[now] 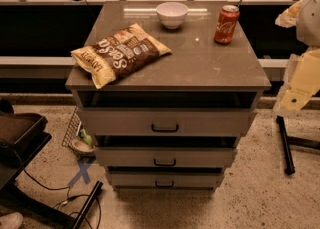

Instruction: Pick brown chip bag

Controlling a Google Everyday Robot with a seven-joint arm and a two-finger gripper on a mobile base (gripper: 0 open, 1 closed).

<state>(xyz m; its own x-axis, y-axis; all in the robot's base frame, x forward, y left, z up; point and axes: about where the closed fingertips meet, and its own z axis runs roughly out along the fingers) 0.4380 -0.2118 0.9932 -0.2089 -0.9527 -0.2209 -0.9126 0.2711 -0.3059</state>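
Jaws: state cannot be told from where I stand; the gripper [301, 85] shows only as a pale assembly at the far right, off the right side of the cabinet [200, 70] and holding nothing that I can see. Target: the bag [119, 53] lies flat on the left front part of the cabinet top, set on a diagonal, one tan end close to the front-left corner, the other pointing toward the middle. It is well apart from the gripper. Hazards noted, as judgement: a reach across the top would pass close to the can [226, 24] standing upright at the back right, and a careless sweep could tip it; the bowl [172, 14] at the back centre sits just beyond the bag's upper end and could be nudged. The bag rests near the edge, so a downward or sideways push could slide it off the front-left corner. Condition of the bag: puffed, crinkled, glossy; dark brown middle with large white lettering, tan-yellow ends. Such film likely slips or folds under a shallow pinch.
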